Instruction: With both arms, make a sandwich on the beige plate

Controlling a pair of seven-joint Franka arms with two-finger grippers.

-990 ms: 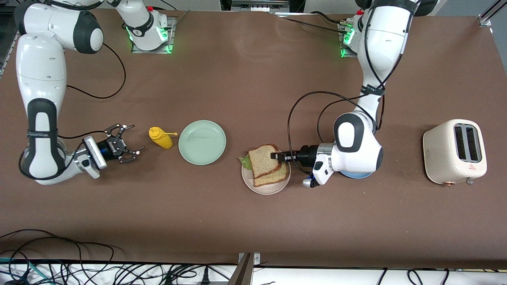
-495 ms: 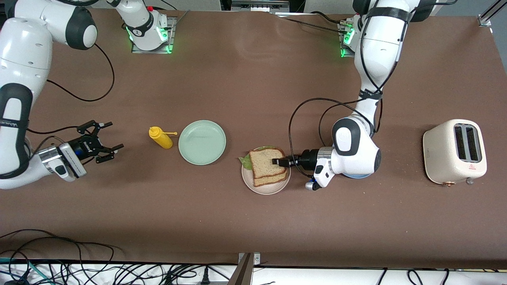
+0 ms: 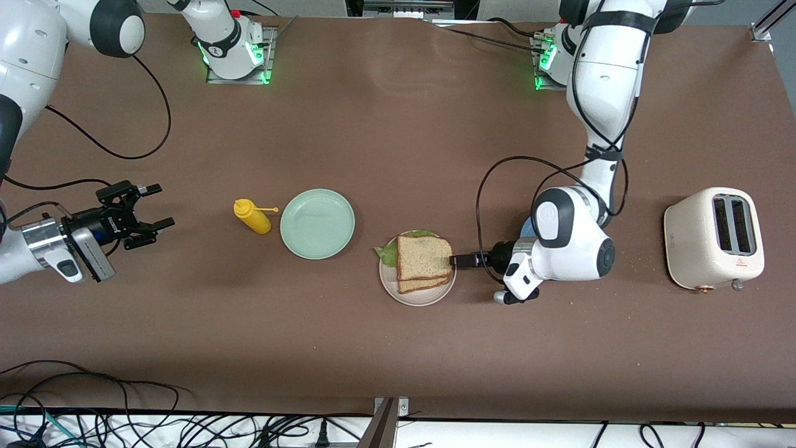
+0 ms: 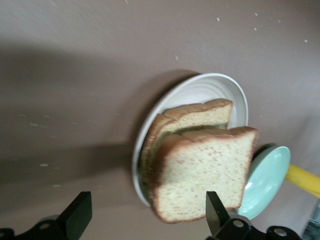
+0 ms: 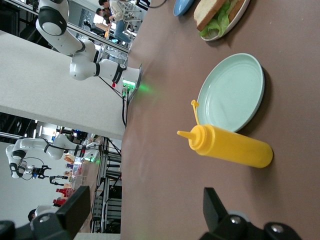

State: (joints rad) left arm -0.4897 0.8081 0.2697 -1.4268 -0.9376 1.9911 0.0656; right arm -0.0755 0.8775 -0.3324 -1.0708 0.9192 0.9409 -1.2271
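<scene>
The sandwich (image 3: 423, 264) lies on the beige plate (image 3: 415, 299): two tan bread slices stacked, with green lettuce (image 3: 386, 254) poking out toward the right arm's end. My left gripper (image 3: 458, 259) is low at the plate's edge on the left arm's side, open, with nothing held. In the left wrist view its fingers (image 4: 80, 215) stand wide apart beside the top slice (image 4: 205, 175) on the plate (image 4: 200, 90). My right gripper (image 3: 160, 204) hangs open and empty over the table at the right arm's end, away from the sandwich (image 5: 218, 12).
A mint-green plate (image 3: 317, 224) and a yellow squeeze bottle (image 3: 252, 216) sit between the right gripper and the sandwich. A blue plate (image 3: 526, 226) lies mostly hidden under the left arm. A cream toaster (image 3: 714, 238) stands toward the left arm's end.
The left gripper opened, let go of the top bread slice and drew back to the plate's edge; the slice now lies flat. The right arm pulled away toward its end of the table.
</scene>
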